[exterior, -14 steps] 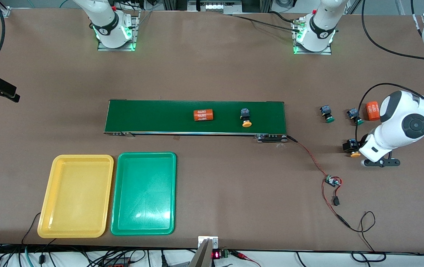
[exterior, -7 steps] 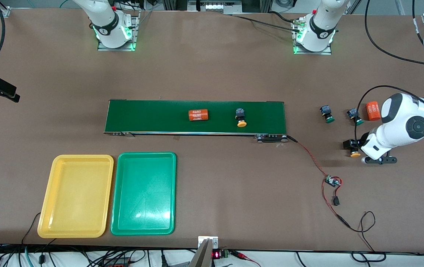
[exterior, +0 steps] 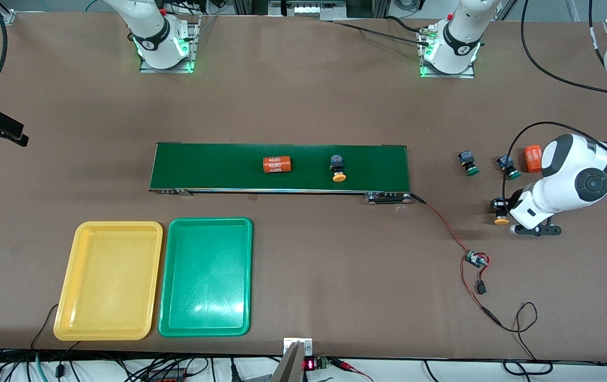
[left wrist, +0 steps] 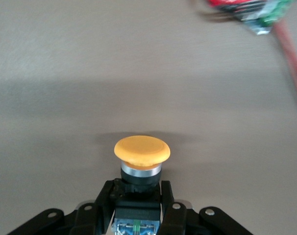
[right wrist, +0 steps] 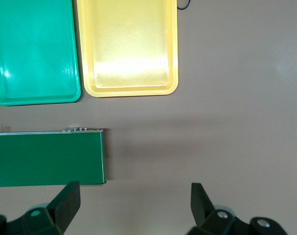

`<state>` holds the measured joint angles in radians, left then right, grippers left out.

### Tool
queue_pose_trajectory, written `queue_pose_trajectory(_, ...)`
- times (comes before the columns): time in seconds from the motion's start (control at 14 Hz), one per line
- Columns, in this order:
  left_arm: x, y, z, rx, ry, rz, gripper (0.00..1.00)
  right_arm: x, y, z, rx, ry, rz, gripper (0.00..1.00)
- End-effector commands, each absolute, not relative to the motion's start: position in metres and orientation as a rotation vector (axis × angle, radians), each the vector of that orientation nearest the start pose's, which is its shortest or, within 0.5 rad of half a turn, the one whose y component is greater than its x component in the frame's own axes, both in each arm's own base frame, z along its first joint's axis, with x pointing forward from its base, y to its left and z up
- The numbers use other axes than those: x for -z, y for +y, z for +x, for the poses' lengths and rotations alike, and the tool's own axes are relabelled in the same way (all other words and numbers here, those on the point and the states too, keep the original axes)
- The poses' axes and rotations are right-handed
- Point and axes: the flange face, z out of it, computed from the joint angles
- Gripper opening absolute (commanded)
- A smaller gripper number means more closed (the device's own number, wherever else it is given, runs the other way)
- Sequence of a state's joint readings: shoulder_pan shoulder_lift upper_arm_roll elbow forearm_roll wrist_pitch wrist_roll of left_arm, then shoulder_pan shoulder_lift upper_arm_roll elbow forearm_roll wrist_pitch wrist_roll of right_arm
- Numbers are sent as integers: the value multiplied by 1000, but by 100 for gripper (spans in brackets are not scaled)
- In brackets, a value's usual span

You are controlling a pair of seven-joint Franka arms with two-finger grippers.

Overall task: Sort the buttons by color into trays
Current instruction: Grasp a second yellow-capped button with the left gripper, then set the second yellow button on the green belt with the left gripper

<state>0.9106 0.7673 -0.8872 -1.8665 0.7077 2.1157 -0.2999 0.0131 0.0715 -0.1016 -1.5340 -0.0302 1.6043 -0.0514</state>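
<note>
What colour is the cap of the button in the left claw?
Yellow-orange cap; clearest in the left wrist view.

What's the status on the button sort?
Left hand shut on a yellow button at its end of the table. Right hand open, waiting above the belt end. Both trays hold nothing. Nothing in the way.

Held button (left wrist: 141,161): dark body mostly hidden between the left gripper's (left wrist: 138,208) fingers and cut off by the frame edge. Circuit board (left wrist: 263,14) and red wire (left wrist: 293,63): blurred, cropped at the corner. Orange cylinder (exterior: 532,158): partly covered by the left arm. Right gripper (right wrist: 134,205): fingertips only, rest cropped.
</note>
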Motion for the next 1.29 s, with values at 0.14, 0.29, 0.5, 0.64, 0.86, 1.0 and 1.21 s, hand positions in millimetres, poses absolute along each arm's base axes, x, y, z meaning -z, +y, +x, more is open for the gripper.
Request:
queue_pose_trajectory(0.14,-298,-20,633,-324,129,-3093,32,-604,-54,575,4,52,-3169,100)
queue_pose_trajectory(0.29,-313,-66,623,-352,86,-3117,32,-604,-57,575,2,59,-3167,100)
queue_pose_trajectory(0.5,-316,-151,602,-376,146,-3093,32,-604,-63,574,-8,76,-3166,100)
queue_pose_trajectory(0.64,-309,-191,585,-396,126,-3101,31,-603,-65,573,-13,81,-3166,100)
queue_pose_trajectory(0.86,-291,-237,552,-377,27,-3128,30,-601,-72,575,-8,100,-3165,100)
queue_pose_trajectory(1.0,-272,-256,525,-333,-17,-3187,30,-599,-71,578,-3,100,-3161,100)
queue_pose_trajectory(1.21,-269,-277,512,-311,-90,-3199,30,-598,-72,579,-8,100,-3163,100)
